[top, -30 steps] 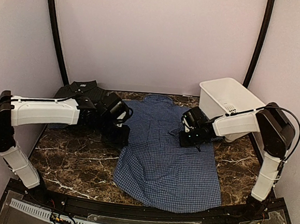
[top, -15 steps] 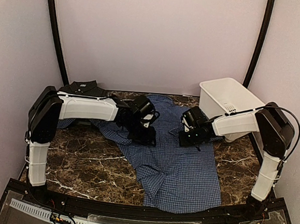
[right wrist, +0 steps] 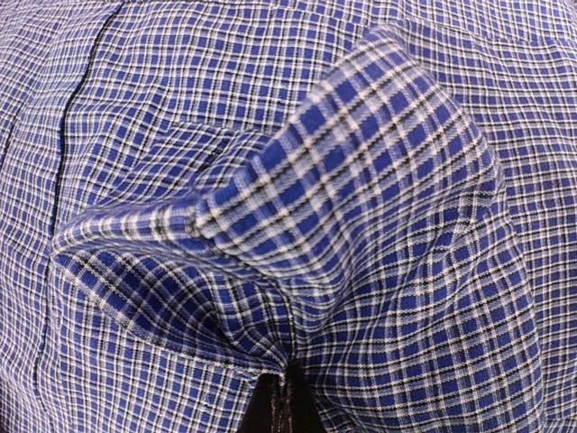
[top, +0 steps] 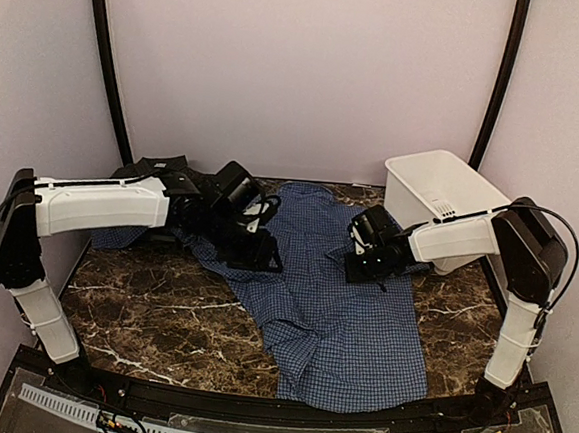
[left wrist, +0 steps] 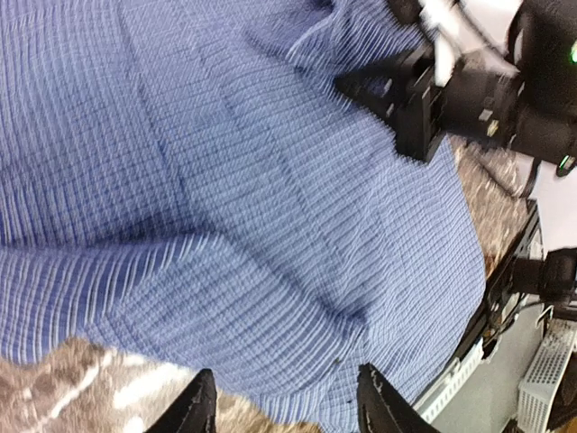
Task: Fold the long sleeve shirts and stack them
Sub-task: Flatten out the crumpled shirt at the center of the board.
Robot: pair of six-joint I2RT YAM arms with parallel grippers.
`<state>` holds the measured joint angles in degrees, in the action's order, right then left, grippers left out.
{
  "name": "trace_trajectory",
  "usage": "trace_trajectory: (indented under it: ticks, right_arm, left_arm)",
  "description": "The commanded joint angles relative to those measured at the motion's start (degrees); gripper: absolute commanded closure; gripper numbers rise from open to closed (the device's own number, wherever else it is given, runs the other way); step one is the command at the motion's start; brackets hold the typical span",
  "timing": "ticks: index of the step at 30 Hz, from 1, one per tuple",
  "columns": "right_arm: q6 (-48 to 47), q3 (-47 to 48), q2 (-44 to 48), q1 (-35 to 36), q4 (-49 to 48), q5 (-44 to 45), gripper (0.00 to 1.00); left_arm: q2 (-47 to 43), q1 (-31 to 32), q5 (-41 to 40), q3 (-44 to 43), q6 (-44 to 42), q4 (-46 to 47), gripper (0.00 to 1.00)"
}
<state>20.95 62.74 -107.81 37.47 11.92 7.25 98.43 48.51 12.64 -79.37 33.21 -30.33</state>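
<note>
The blue shirt with fine white check (top: 346, 321) lies spread on the table's middle, its left side folded in towards the centre. My left gripper (top: 254, 252) is open and empty just above the shirt's left part; in the left wrist view (left wrist: 287, 410) its fingertips (left wrist: 200, 408) stand wide apart over the blue cloth (left wrist: 234, 207). My right gripper (top: 366, 261) is shut on a raised pinch of the blue shirt (right wrist: 361, 180) at its right side, the fingers (right wrist: 284, 401) closed together. The dark check shirt (top: 158, 172) lies at the back left. The red shirt is out of view.
A white plastic basket (top: 442, 188) stands at the back right, close behind my right arm. The dark marble table (top: 132, 304) shows bare at the front left. The black frame edge (top: 254, 414) runs along the near side.
My left gripper carried the shirt's left side right towards the centre, let it go, and has drawn back left, now open. The right gripper has kept its hold in place.
</note>
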Motion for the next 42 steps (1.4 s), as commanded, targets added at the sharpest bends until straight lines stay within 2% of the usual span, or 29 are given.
trace_trajectory:
  ticks: [1, 6, 12, 23, 35, 38, 42]
  right_arm:
    - [-1.17, 0.44, -2.03, 0.41, 3.35, -0.04, 1.0]
    - [-1.3, 0.89, -2.18, 0.4, 3.78, 0.07, 1.0]
    - [-1.41, 1.45, -2.6, 0.39, 4.4, 0.11, 1.0]
    - [-1.43, 1.43, -2.31, 0.38, 4.98, 0.52, 1.0]
    - [-1.27, 1.16, -2.58, 0.41, 4.55, 0.49, 1.0]
    - [-1.19, 1.15, -2.67, 0.36, 4.51, 0.44, 1.0]
    - [-1.23, 0.92, -2.84, 0.4, 4.4, 0.4, 1.0]
  left_arm:
    - [-4.05, 0.17, 4.68, 9.64, 3.88, -0.44, 0.53]
    - [-6.01, 0.19, 5.76, 17.12, 6.13, 2.01, 0.59]
    - [-2.51, 0.69, 6.3, 19.54, 7.13, 4.99, 0.6]
    - [5.87, 1.99, 5.08, 13.52, 6.33, 5.85, 0.6]
    - [9.79, 4.26, 2.1, 9.04, 5.5, 3.3, 0.58]
    - [10.08, 4.59, 1.68, 8.7, 5.56, 2.87, 0.59]
    - [9.65, 4.76, 0.24, 7.83, 5.52, 1.36, 0.69]
